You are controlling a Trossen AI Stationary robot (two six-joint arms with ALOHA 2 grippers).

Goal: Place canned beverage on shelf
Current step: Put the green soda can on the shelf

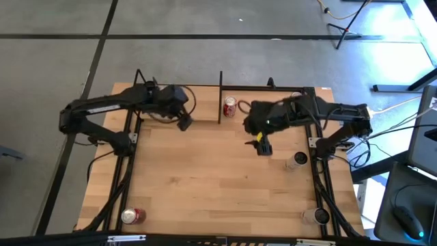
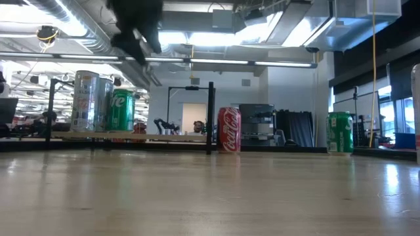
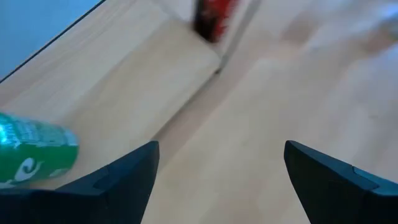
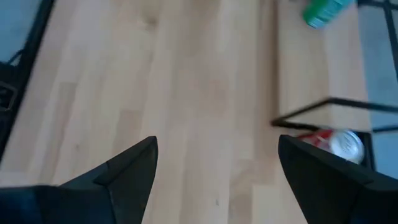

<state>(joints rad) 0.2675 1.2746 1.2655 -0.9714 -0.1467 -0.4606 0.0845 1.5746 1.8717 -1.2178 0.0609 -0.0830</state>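
A red cola can (image 1: 230, 106) stands upright on the table by the far edge, just right of the shelf's black end rod (image 1: 220, 96); it also shows in the low view (image 2: 229, 130). The shelf (image 2: 98, 136), a light-wood board in black rods, lies along the far left edge and bears a silver can (image 2: 84, 101) and a green can (image 2: 121, 110). My left gripper (image 1: 184, 123) hangs open and empty over the shelf's near side; its wrist view shows the green can (image 3: 31, 155). My right gripper (image 1: 263, 147) is open and empty, above the table near-right of the red can (image 4: 339, 143).
Another green can (image 2: 340, 133) stands at the far right. A silver can (image 1: 298, 160) stands by the right edge, another (image 1: 319, 216) at the near right corner. A red can (image 1: 133, 216) stands at the near left corner. The table's middle is bare wood.
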